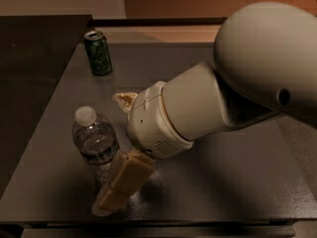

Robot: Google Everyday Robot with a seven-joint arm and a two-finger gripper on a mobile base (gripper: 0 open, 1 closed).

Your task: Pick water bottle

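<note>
The water bottle [94,139], clear ribbed plastic with a white cap, stands upright on the dark grey table [237,182] at the front left. My gripper [113,151] is open just to the right of it. One cream finger [124,99] reaches behind the bottle and the other finger [121,182] lies in front of it. The bottle stands at the mouth of the gap between them. I cannot tell whether either finger touches it. My large white arm fills the right half of the view.
A green can [98,52] stands upright at the table's far left corner. The table's left edge [44,118] runs close beside the bottle, with another dark surface beyond. The front edge [158,223] lies just below the near finger.
</note>
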